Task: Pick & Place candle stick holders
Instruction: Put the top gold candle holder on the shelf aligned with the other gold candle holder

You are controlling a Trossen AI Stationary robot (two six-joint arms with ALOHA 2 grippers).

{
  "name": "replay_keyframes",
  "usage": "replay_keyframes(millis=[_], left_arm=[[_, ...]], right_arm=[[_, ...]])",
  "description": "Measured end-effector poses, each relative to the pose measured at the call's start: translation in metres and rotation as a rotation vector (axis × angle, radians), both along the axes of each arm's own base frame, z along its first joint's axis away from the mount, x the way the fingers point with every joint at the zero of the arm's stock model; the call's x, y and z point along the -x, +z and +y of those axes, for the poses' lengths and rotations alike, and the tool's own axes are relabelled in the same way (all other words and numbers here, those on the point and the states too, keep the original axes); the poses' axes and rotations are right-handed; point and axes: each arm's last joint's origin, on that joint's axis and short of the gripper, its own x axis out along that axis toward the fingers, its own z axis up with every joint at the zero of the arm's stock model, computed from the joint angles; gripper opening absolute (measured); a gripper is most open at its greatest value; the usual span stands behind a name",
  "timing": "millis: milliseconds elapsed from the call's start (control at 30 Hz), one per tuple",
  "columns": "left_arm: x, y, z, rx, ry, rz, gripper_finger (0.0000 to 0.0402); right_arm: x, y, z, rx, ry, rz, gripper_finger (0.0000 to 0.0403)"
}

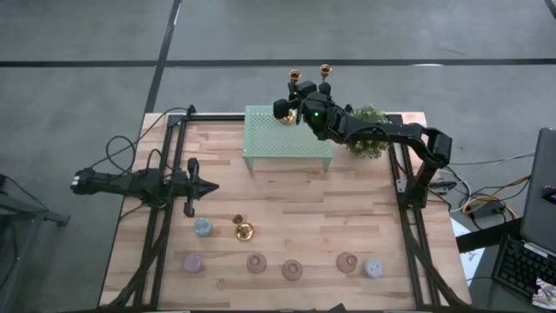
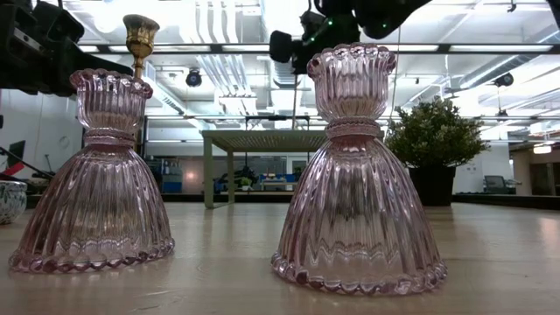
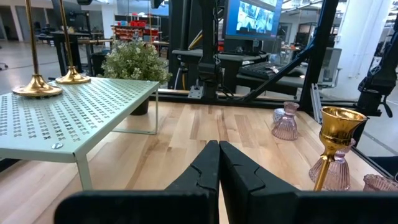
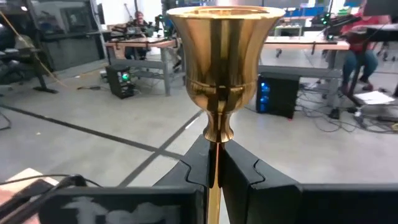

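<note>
While two gold candlesticks (image 1: 294, 80) top the shelf (image 1: 287, 139), one (image 1: 244, 229) (short) stands below.

Green perforated shelf (image 1: 287, 139); potted plant (image 1: 368, 130); pink glass holders (image 2: 357, 175)

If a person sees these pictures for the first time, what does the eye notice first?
First, the right gripper, shut on the thin stem of a gold candlestick at the far end of the green perforated shelf, where a second candlestick stands. A third stands on the table among pink glass holders. The left gripper waits shut.
</note>
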Motion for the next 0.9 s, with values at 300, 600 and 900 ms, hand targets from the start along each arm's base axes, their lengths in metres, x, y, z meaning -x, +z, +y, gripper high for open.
replay_keyframes(millis=[300, 600, 900], left_arm=[[0.0000, 0.0000, 0.0000, 0.000, -0.001, 0.000, 0.0010], [-0.0001, -0.0001, 0.0000, 0.000, 0.000, 0.001, 0.0010], [0.0000, -0.0001, 0.0000, 0.000, -0.001, 0.001, 0.0010]], right_arm=[[-0.0065, -0.0068, -0.0024, 0.032, 0.002, 0.021, 0.0018], [-0.0060, -0.0065, -0.0028, 0.046, -0.021, 0.038, 0.0018], [-0.0061, -0.0067, -0.0027, 0.050, -0.018, 0.048, 0.0018]])
